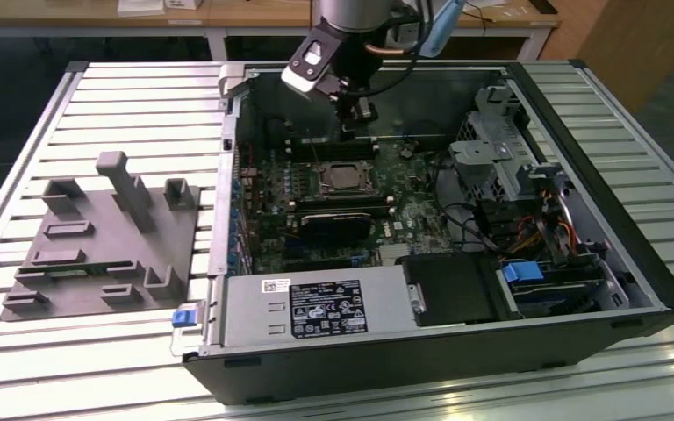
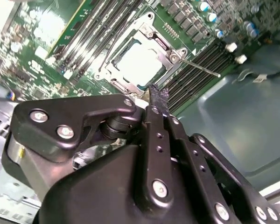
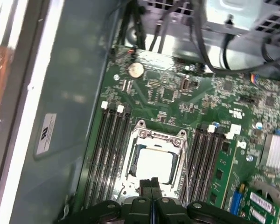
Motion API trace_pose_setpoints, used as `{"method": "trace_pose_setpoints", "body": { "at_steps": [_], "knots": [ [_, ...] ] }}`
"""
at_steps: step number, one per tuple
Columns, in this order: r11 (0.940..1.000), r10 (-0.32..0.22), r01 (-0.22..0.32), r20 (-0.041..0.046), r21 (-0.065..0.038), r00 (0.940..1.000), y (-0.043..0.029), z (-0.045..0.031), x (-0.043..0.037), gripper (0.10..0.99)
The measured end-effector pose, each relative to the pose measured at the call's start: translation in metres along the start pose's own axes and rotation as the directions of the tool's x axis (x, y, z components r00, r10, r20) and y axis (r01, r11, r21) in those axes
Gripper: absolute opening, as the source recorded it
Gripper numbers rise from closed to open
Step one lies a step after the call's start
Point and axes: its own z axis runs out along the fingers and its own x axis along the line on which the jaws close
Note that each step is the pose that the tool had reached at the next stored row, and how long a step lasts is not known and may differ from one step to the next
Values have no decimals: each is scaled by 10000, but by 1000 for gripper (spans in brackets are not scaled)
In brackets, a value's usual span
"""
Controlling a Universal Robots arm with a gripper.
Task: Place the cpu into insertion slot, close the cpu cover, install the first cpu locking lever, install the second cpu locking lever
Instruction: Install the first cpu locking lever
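The cpu (image 3: 154,162) lies with its pale metal face up in the insertion slot (image 1: 340,180) on the green board. The silvery cpu cover (image 3: 139,135) lies flat around it, framing the chip (image 2: 139,60). One thin locking lever (image 2: 201,67) juts out sideways from a corner of the cover (image 2: 164,46). My gripper (image 3: 152,183) hangs just above the socket's edge, its black fingers pressed together and holding nothing. In the exterior view my gripper (image 1: 353,132) hovers over the board slightly behind the socket.
The board sits inside an open computer case (image 1: 618,263) on a slatted table. Long memory slots (image 3: 109,149) flank the socket. A black cooler block (image 1: 337,226), cables (image 1: 477,219) and a drive cage (image 1: 495,149) crowd the exterior view's right. A grey fixture (image 1: 103,246) lies outside, on the left.
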Motion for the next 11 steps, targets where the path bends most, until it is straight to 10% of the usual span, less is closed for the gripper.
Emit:
{"method": "trace_pose_setpoints", "body": {
  "at_steps": [11],
  "knots": [
    [9812,-1930,1930,-61,60,9812,0,0,0,106]
  ]
}}
